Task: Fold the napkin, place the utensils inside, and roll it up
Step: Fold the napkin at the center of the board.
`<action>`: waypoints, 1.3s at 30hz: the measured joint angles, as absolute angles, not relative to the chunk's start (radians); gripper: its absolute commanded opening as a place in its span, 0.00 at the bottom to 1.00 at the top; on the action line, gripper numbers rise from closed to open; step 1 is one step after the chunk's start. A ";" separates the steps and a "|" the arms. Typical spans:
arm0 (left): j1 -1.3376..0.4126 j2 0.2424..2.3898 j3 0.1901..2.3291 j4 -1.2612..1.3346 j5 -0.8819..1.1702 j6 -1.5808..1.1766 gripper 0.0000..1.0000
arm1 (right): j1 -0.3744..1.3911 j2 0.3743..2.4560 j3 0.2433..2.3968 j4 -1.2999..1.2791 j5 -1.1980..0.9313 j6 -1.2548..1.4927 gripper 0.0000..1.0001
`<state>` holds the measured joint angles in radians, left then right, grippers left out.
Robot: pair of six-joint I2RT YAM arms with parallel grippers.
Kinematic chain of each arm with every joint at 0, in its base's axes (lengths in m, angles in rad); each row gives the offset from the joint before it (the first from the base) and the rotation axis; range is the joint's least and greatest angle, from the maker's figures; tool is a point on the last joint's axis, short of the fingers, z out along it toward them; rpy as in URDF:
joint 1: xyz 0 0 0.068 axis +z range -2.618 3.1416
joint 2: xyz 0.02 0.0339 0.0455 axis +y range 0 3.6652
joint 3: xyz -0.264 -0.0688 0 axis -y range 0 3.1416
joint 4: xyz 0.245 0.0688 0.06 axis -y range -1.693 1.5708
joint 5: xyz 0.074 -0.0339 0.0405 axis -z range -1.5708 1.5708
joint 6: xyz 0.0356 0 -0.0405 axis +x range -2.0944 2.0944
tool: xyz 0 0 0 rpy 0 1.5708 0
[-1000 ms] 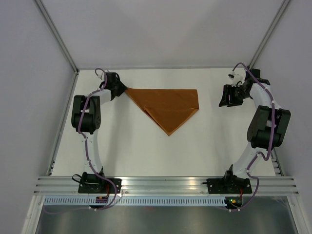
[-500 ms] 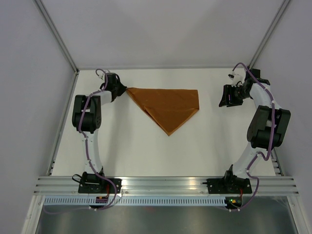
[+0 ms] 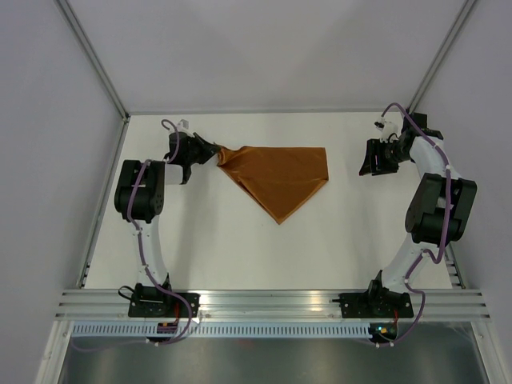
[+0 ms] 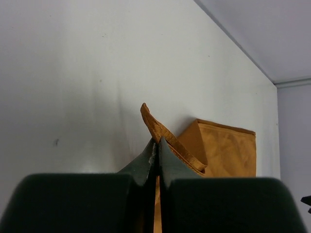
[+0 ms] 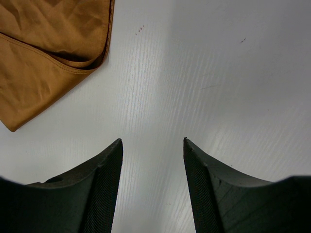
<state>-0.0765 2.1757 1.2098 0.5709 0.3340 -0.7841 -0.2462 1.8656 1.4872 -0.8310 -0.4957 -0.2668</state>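
Overhead first: the napkin [image 3: 276, 176] lies folded into a triangle on the far half of the table [image 3: 320, 248]. Its long edge runs toward the back wall and its point aims at the arm bases. The left corner is bunched and drawn into my left gripper [image 3: 214, 152], whose jaws are pinched together on the cloth. My right gripper [image 3: 373, 160] sits off to the right of the napkin's right corner, near it but apart from the cloth. I cannot tell from this view how high it rides over the table.

Left wrist next: the left gripper [image 4: 156, 145] has its two dark fingers pressed flat against each other. A strip of rust-orange cloth shows in the seam between them. A hemmed edge of the napkin [image 4: 223, 150] curls up just past the tips, lifted off the white table [image 4: 73, 73]. The rest of the cloth lies flat beyond, to the right.

Right wrist last: the right gripper [image 5: 153, 143] stands with its jaws spread wide, and only the white table [image 5: 218, 73] shows between them. The napkin [image 5: 43, 39] fills the upper left corner, creased, with two layers showing at its folded edge. It is clear of both fingers.
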 measured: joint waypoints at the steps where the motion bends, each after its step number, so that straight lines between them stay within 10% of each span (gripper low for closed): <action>1: -0.076 2.162 1.191 0.590 0.344 -0.783 0.03 | -0.246 1.866 1.487 -0.831 -0.495 -0.267 0.59; 39: -0.383 1.963 0.886 0.848 0.593 -0.635 0.02 | -0.246 1.792 1.432 -0.839 -0.468 -0.271 0.59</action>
